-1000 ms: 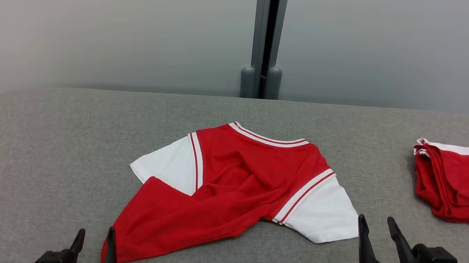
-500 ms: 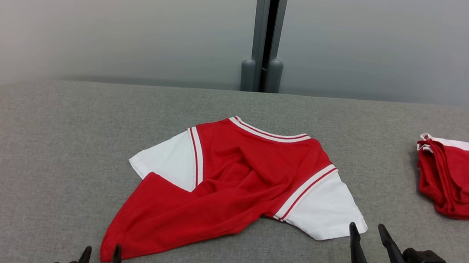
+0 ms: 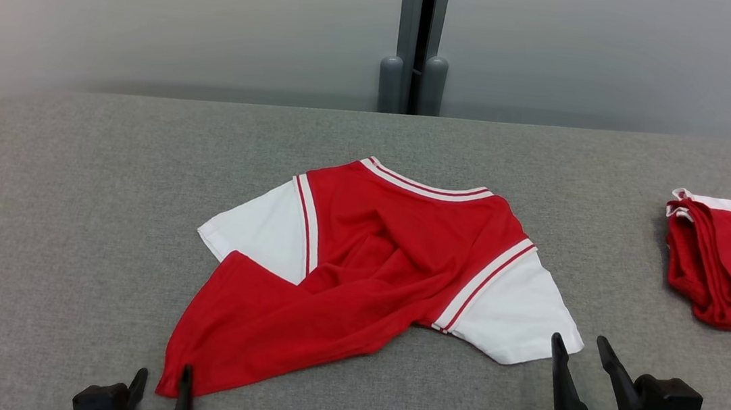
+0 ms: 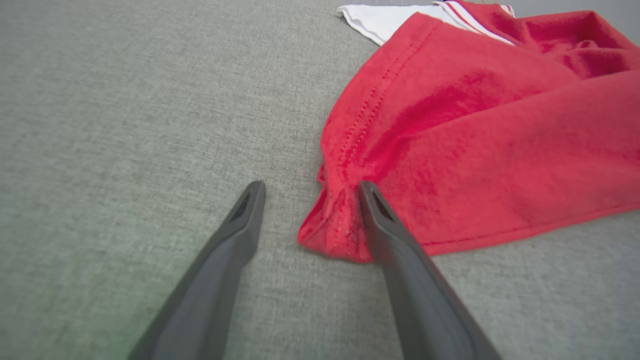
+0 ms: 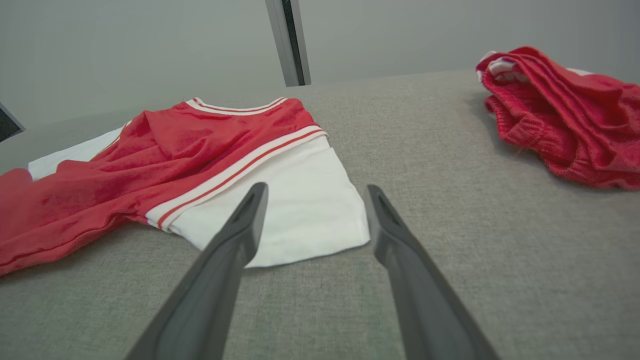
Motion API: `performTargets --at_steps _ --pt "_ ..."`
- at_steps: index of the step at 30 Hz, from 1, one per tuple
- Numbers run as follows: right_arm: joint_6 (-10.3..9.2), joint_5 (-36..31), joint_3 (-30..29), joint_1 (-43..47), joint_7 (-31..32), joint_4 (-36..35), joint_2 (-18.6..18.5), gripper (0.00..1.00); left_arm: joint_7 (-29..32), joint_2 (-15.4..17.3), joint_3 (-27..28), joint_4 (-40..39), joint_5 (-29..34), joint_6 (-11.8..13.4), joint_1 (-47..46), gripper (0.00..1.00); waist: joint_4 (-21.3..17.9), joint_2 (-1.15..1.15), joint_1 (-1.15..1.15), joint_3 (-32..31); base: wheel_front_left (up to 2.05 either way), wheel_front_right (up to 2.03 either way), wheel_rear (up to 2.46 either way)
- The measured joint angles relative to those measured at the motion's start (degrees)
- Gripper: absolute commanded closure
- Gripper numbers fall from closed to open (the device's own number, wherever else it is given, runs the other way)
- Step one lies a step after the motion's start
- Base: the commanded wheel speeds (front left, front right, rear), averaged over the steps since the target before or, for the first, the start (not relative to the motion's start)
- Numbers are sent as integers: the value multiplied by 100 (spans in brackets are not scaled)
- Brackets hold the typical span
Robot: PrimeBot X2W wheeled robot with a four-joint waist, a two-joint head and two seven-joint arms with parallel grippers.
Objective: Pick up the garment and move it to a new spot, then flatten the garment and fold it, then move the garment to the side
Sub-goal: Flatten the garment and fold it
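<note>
Head view puts the left gripper [image 3: 162, 377] at 7 o'clock on the bottom edge, its two dark fingers spread wide with nothing clamped between them. In the left wrist view, the bunched hem corner [image 4: 332, 230] of the garment [image 3: 373, 260] lies in the gap between those fingers. It looks to touch the finger on the 3 o'clock side and sits apart from the other.

At 5 o'clock in the head view, the right gripper [image 3: 578, 343] rises from its blue wrist mount. It is also fully spread and holds nothing. Its fingertips stand just beside the near corner of the white sleeve [image 3: 517, 316]. In the right wrist view the sleeve's edge lies flat on the table [image 3: 67, 201] just past the fingertips.

The garment is a red jersey with white short sleeves and red-and-white striped trim, lying at the middle of the grey fabric-covered table. Its body is rumpled. The lower part is drawn out diagonally toward 7 o'clock and ends in the hem corner at the left gripper. A red fold lies over part of the other sleeve [image 3: 253, 237], on the garment's 9 o'clock side. The striped collar [image 3: 425, 185] points toward 12 o'clock.

At 3 o'clock a folded red pile [image 3: 725, 270] with a white band on its far edge rests on the table, well apart from the garment. Beyond the far table edge, at 12 o'clock, a dark grey post [image 3: 417, 34] with two rounded grey pieces at its base stands against the pale wall [image 3: 155, 6].
</note>
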Motion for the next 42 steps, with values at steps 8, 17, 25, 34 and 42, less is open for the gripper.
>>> performTargets --at_steps 8,17,25,34,42 --pt "0 -107 -220 -239 1 348 4 0 -23 0 -593 313 -235 -115 -324 100 190 0 -1 90 0 0 0" --pt "0 -730 -1125 -977 0 1237 0 0 37 -13 -788 -166 -160 -154 -332 100 530 0 0 291 0 0 0" --pt "-1 -1080 -1417 -1400 -99 2641 -54 100 53 -26 -844 -365 -218 -160 -327 100 724 0 -1 435 0 0 0" --pt "0 -210 -1411 -1138 4 1713 16 100 64 -21 -595 -984 -265 -160 -200 100 629 0 -1 229 0 0 0" --pt "0 780 -1095 -1352 1 49 7 100 64 146 -523 -2016 -311 -169 -571 100 517 0 -1 -189 0 0 0"
